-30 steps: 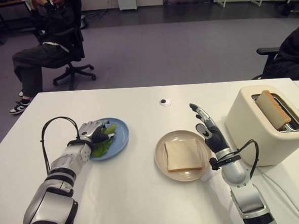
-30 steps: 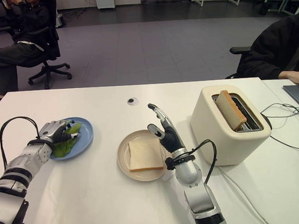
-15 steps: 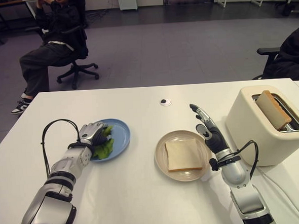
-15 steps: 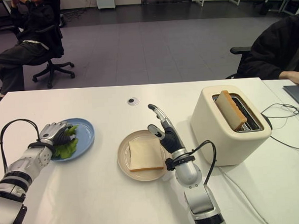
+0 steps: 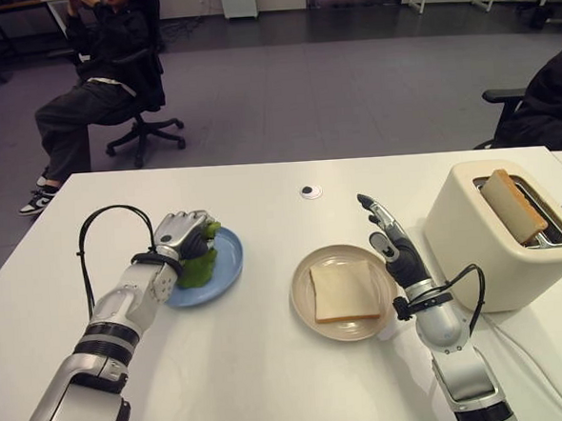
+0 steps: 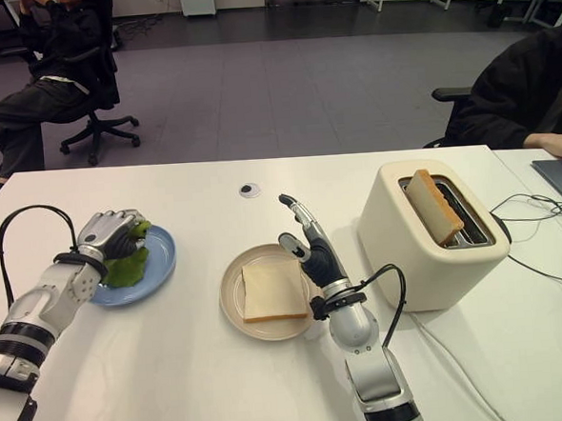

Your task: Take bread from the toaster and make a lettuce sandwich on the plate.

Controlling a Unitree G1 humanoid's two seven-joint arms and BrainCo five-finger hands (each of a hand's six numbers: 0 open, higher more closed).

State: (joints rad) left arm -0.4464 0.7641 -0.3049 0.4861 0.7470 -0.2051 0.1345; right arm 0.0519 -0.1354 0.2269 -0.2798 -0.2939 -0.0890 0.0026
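Your left hand (image 5: 180,235) grips the lettuce (image 5: 201,266) at the blue plate (image 5: 228,257); your right hand (image 5: 393,245) stands released, fingers straight, beside the bread slice (image 5: 344,292) on the beige plate (image 5: 301,310).

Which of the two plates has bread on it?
The beige plate by the right hand holds the bread; the blue plate at the left hand has lettuce.

Both eyes of the head camera look forward and down over the white rectangular table (image 5: 271,364) from its near edge, close above it. The two views share almost everything; the cream plastic toaster (image 6: 427,259) and round beige plate (image 5: 301,293) sit further left in the right eye's view.
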